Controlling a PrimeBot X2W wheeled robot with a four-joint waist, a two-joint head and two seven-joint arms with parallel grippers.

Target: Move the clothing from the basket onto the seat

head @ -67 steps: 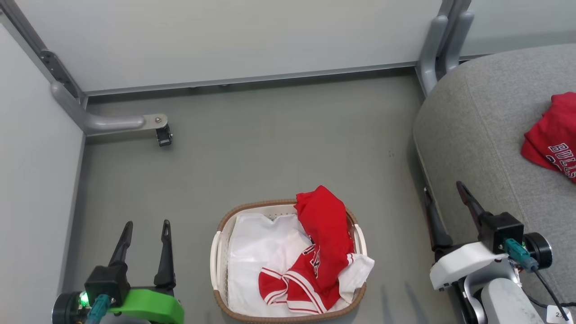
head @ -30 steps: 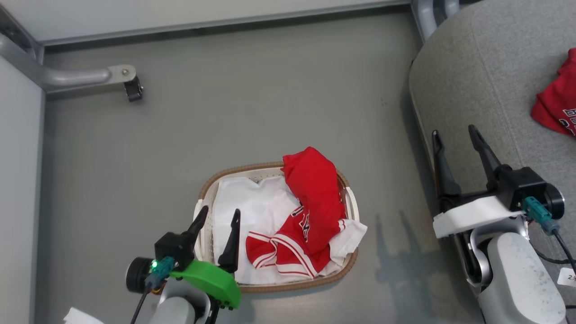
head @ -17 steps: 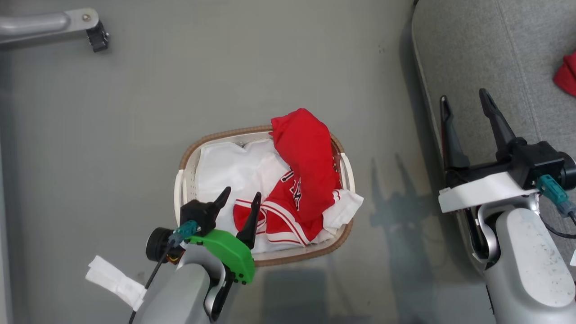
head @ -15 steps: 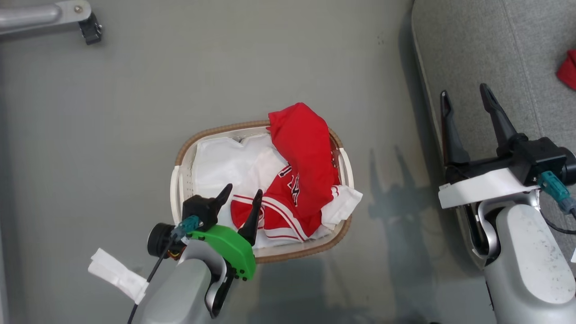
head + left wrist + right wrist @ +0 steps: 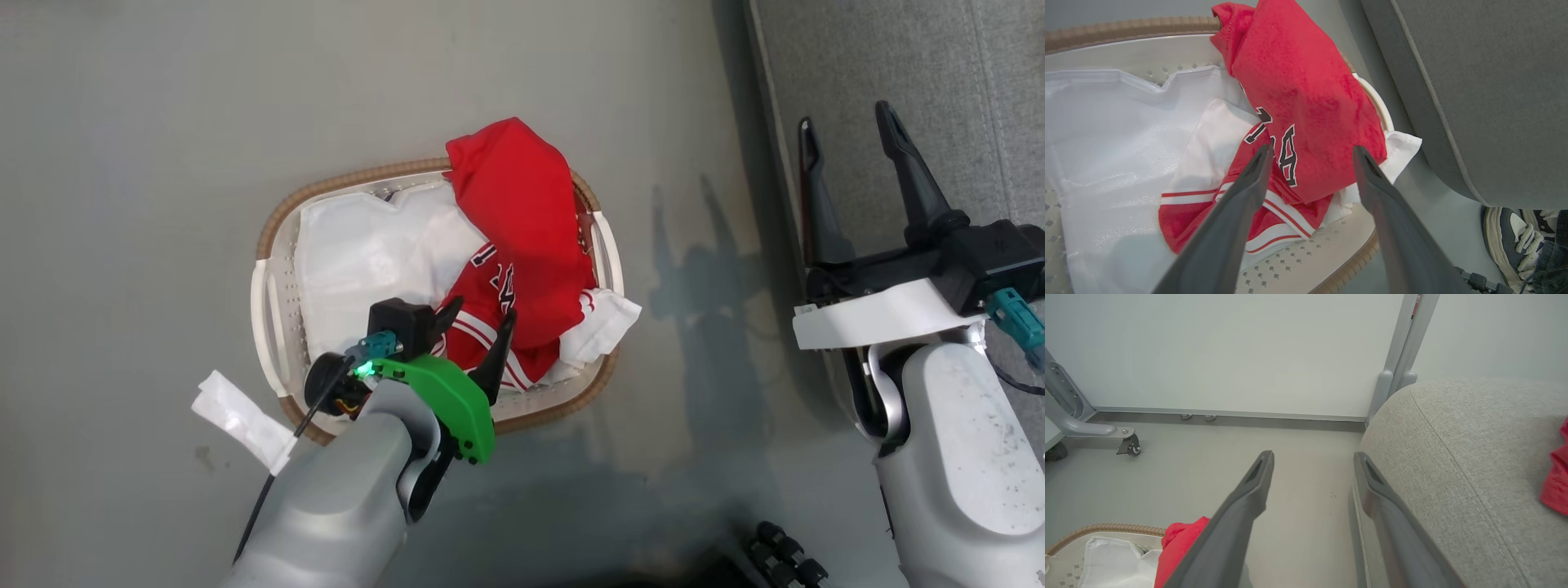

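You're at the reach-in: your left gripper [image 5: 482, 310] hovers, jaws spread, over the red clothing [image 5: 514, 220] in the basket [image 5: 326, 181]; next, lower and pinch a fold.

Even, soft indoor light; little glare.
Soft shadows of the right fingers [image 5: 914, 171] are cast on the floor [image 5: 694, 245]. In the wrist views the fingers [image 5: 1220, 237] are blurred near the bottom edge; the white liner [image 5: 1098, 122] is slightly washed out.

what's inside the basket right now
Red clothing with white striped trim lies crumpled on a white cloth liner, one end draped over the basket rim. Whatever lies beneath the clothing is covered.
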